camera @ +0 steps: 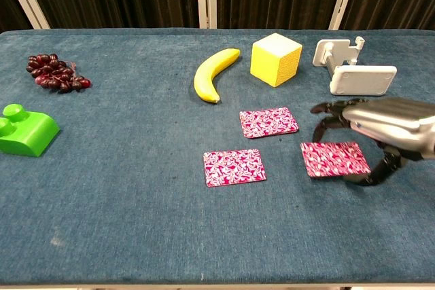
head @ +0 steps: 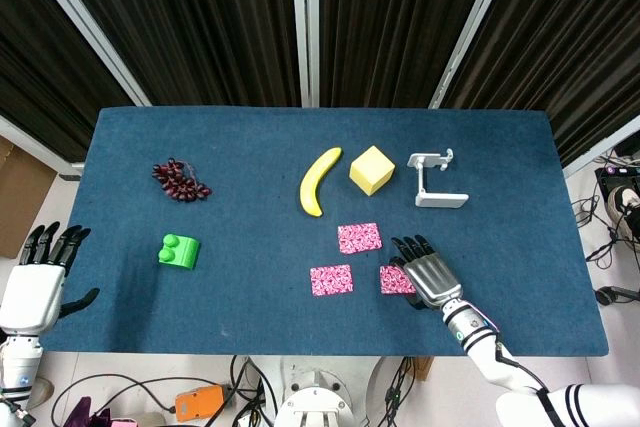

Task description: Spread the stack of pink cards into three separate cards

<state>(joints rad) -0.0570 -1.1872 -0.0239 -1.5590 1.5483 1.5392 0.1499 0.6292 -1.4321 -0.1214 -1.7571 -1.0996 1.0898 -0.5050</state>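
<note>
Two pink patterned cards lie apart on the blue table (head: 230, 162), with a third just above it. One card (head: 359, 237) (camera: 268, 121) sits nearest the banana. A second card (head: 331, 279) (camera: 234, 167) lies to its near left. The third card (head: 395, 279) (camera: 334, 158) is held just above the table to the right, half covered in the head view by my right hand (head: 428, 272) (camera: 389, 121). That hand arches over it, fingers at its far edge and thumb at its near right corner, still holding it. My left hand (head: 40, 282) hangs off the table's left edge, fingers spread and empty.
A banana (head: 319, 180) (camera: 212, 73), a yellow cube (head: 371, 169) (camera: 276, 58) and a white stand (head: 435, 182) (camera: 353, 67) lie behind the cards. Dark grapes (head: 180, 180) (camera: 54, 73) and a green block (head: 180, 250) (camera: 24, 130) sit at the left.
</note>
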